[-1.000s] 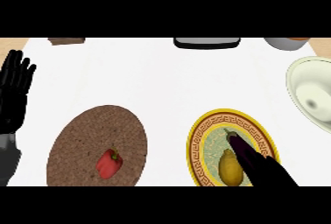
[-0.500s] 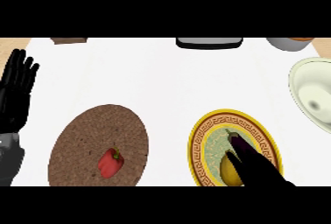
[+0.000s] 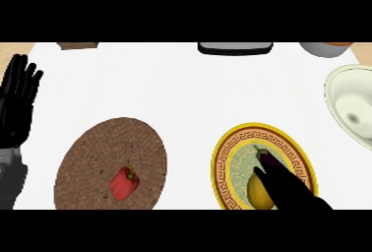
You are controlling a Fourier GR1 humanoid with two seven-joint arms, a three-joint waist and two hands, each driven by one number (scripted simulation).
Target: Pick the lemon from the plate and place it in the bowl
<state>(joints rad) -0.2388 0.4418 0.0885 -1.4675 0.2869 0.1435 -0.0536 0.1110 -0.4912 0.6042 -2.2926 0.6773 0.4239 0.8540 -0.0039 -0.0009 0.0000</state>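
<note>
Yellow lemon [image 3: 256, 190] on the plate [image 3: 219, 162], straight fingers of the right robot hand [image 3: 291, 189] across it; left robot hand [image 3: 18, 101] rests open.

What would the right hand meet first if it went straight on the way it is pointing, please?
The right hand points up-left across the plate, right by the lemon. Straight on comes the plate's far rim, if the hand is that low; height is unclear. Beyond, only bare counter shows.

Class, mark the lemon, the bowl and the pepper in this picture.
lemon [image 3: 256, 193], head view, on its uncovered yellow left side.
bowl [image 3: 347, 96], head view, on its inner wall.
pepper [image 3: 123, 183], head view, on the middle of its red body.
</note>
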